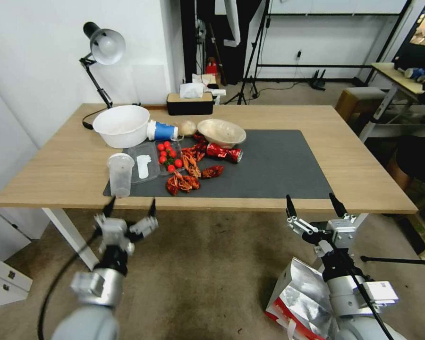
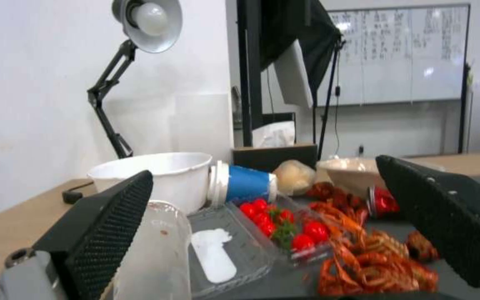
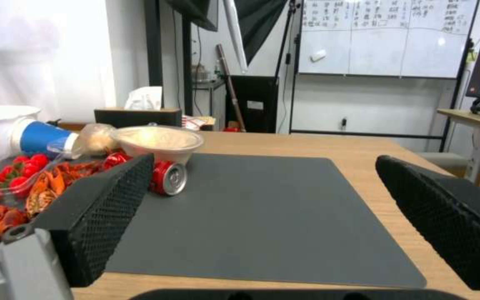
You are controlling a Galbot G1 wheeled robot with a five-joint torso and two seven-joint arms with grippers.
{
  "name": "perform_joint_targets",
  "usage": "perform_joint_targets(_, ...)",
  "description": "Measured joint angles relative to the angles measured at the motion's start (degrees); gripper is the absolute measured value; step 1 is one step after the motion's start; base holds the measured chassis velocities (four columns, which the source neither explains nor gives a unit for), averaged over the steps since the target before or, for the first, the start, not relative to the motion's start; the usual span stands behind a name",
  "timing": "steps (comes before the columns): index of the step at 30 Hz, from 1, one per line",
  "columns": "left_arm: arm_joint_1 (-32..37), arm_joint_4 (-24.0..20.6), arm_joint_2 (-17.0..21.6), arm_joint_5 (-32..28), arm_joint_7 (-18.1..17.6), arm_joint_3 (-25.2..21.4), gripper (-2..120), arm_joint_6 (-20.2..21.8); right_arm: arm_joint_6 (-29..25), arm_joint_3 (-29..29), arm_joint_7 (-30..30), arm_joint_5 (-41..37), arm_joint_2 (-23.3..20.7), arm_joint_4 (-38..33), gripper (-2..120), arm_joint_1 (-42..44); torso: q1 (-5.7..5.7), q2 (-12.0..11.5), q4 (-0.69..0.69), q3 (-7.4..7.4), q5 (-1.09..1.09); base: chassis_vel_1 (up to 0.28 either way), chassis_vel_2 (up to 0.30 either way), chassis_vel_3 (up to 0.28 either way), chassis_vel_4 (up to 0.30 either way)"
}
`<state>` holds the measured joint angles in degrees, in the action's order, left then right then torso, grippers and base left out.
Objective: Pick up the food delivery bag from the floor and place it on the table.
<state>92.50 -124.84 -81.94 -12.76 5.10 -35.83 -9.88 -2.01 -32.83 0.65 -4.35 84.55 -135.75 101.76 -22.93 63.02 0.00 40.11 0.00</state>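
The table (image 1: pixel 316 118) spans the middle of the head view, its dark mat (image 1: pixel 278 165) strewn with food scraps on the left half. At lower right the food delivery bag (image 1: pixel 300 297) sits on the floor (image 1: pixel 212 274) (foil lining showing), beside the right arm. Both the left gripper (image 1: pixel 130 207) and right gripper (image 1: pixel 313 204) hang before the table's near edge, fingers spread wide, holding nothing.

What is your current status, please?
Both end effectors, left and right, open, empty, at table edge. Bag on floor under right arm. Food scraps crowd mat's left half.
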Motion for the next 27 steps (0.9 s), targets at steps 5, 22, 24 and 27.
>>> perform_joint_targets(5,0.0,0.5,0.4,-2.1,-0.5,0.3,100,-0.9,0.1,0.2,-0.4,0.1,0.0,0.1,100,-0.1,0.02,0.0,0.01,-0.01,0.0,0.0,0.0,0.0,0.0)
perform_joint_targets(22,0.4,0.6,0.4,-2.5,-0.2,0.3,100,-2.2,-0.5,0.4,-0.2,-0.2,0.4,0.4,100,-0.3,0.7,-1.5,0.01,-0.86,0.0,0.0,0.0,0.0,0.0)
perform_joint_targets(24,0.5,0.6,0.3,-2.5,-0.2,0.3,100,-2.2,-0.5,0.4,-0.2,-0.3,0.3,0.4,100,-0.3,0.88,-1.9,0.01,-1.06,0.0,0.0,0.0,0.0,0.0)
perform_joint_targets(27,0.5,0.6,0.2,-2.4,-0.2,0.4,100,-2.2,-0.5,0.4,-0.1,-0.4,0.3,0.3,100,-0.3,1.13,-2.5,0.01,-1.38,0.0,0.0,0.0,0.0,0.0)
